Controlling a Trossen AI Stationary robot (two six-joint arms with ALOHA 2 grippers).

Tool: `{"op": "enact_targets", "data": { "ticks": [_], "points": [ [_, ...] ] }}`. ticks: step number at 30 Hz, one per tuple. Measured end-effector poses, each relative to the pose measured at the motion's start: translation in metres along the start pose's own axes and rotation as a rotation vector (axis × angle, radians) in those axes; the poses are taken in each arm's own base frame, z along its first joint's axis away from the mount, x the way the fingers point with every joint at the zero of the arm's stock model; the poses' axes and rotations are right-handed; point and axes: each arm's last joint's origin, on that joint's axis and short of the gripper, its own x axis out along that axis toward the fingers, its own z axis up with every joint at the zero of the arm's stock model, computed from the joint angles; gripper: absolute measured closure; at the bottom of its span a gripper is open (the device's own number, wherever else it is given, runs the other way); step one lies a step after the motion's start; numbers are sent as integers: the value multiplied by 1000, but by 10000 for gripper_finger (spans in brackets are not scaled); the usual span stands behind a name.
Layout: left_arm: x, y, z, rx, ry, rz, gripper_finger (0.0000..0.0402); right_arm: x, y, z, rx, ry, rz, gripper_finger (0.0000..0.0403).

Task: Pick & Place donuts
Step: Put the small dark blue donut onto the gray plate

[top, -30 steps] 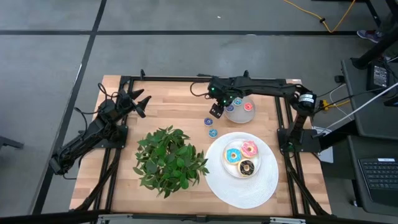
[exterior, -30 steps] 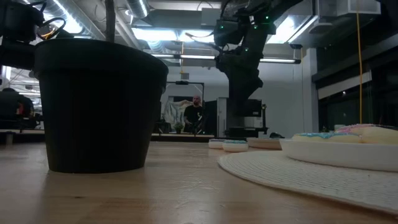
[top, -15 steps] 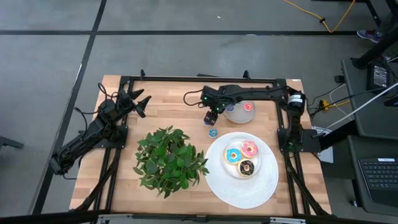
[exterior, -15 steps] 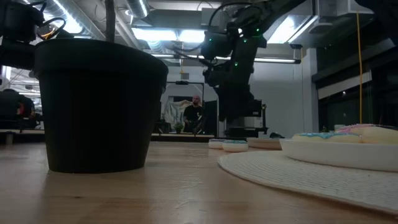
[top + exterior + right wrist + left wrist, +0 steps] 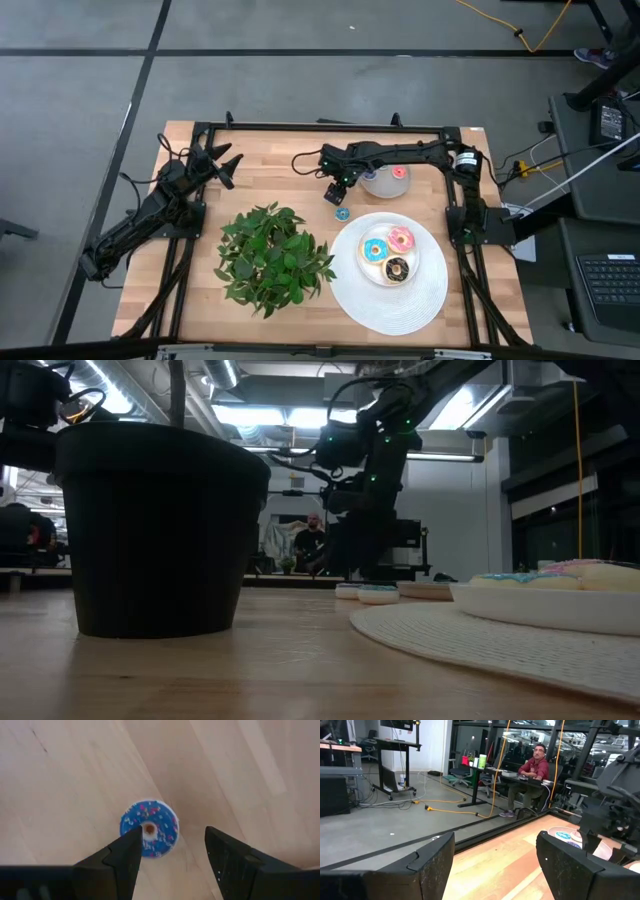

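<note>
Lowered right claw (image 5: 170, 862) straddles donut (image 5: 148, 828).

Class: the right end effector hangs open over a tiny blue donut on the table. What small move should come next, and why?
Probably shift sideways a little to centre, then lower. In the wrist view the right end effector is open, but the blue donut lies nearer one finger than the other, not midway. From above it sits over the bare table, beside the grey dish. The left end effector waits far off.

Tiny donut (image 5: 148, 828) — blue icing, multicoloured sprinkles — on pale wood table (image 5: 65, 780)
</note>
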Motion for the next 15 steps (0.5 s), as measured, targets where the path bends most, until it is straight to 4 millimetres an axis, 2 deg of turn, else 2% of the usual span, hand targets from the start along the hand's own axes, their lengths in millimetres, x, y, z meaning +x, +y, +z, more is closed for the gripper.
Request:
{"op": "enact_targets", "data": {
  "ticks": [15],
  "points": [
    [0,0,0,0,-4,-1,131,22,1,-3,-28,57,-3,186]
  ]
}}
